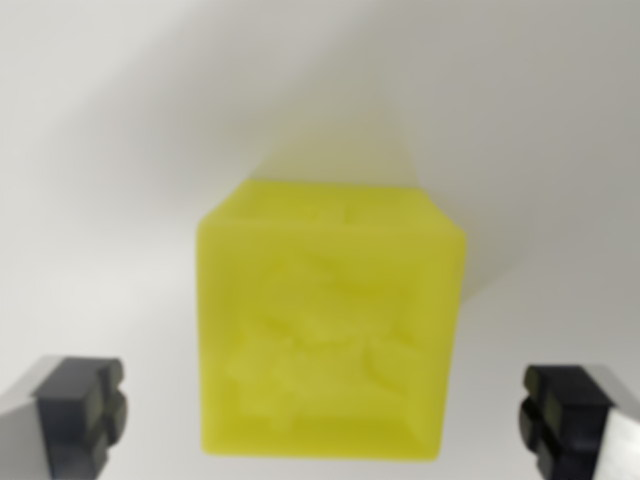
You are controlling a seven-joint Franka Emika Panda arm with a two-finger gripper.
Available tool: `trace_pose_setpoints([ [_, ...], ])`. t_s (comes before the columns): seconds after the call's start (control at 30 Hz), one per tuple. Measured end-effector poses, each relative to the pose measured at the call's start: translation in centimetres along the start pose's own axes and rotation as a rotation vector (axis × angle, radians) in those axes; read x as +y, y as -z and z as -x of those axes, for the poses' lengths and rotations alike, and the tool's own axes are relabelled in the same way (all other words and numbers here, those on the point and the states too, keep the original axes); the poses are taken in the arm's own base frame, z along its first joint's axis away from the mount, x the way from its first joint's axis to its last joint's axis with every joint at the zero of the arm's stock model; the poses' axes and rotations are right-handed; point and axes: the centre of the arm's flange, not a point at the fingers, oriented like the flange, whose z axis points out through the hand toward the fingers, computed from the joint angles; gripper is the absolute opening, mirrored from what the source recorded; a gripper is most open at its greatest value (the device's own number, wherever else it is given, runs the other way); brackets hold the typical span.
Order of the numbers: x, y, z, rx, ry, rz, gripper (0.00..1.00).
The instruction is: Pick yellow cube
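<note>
White worktop (100,200) lies bare around the yellow cube (330,320), which sits between the released hand's (325,410) dark fingertips (85,400), touching neither.

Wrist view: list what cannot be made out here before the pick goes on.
- Yellow cube: the raised pattern on its facing side is blurred, so the shape cannot be read; its lowest edge stops a little above the bottom border.
- End effector: only the two dark fingertips show at the wrist view's lower corners, cut off by the border; they stand wide apart, clear of the cube.
- White surface: plain, with soft shadow; its edges lie outside the view.
</note>
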Motion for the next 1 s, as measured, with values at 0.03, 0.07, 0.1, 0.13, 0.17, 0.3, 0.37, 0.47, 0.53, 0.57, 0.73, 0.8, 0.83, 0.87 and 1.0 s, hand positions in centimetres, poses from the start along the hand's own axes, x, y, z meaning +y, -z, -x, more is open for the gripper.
trace_pose_setpoints([
  [0.03,0.0,-0.3,0.0,0.0,0.0,0.0,1.0],
  [0.07,0.0,-0.5,0.0,0.0,-0.001,0.0,1.0],
  [0.1,0.0,-0.8,0.0,-0.001,-0.001,0.0,1.0],
  [0.13,0.0,-1.0,0.0,0.0,-0.001,0.0,1.0],
  [0.17,0.0,-1.3,0.0,-0.001,-0.002,0.0,1.0],
  [0.3,0.0,-2.3,0.0,-0.001,-0.003,0.001,1.0],
  [0.37,0.0,-2.8,0.0,-0.001,-0.004,0.001,1.0],
  [0.47,0.0,-3.4,0.0,-0.002,-0.005,0.001,1.0],
  [0.53,0.0,-3.6,0.0,-0.002,-0.005,0.001,1.0],
  [0.57,0.0,-3.7,0.0,-0.002,-0.006,0.001,1.0],
  [0.73,0.0,-3.5,0.0,-0.002,-0.007,0.0,0.0],
  [0.8,0.0,-3.0,0.0,-0.002,-0.007,0.0,0.0],
  [0.83,0.0,-2.8,0.0,-0.002,-0.007,0.0,0.0],
  [0.87,0.0,-2.5,0.0,-0.002,-0.007,0.0,0.0],
  [1.0,0.0,-1.6,0.0,-0.003,-0.007,0.0,0.0],
])
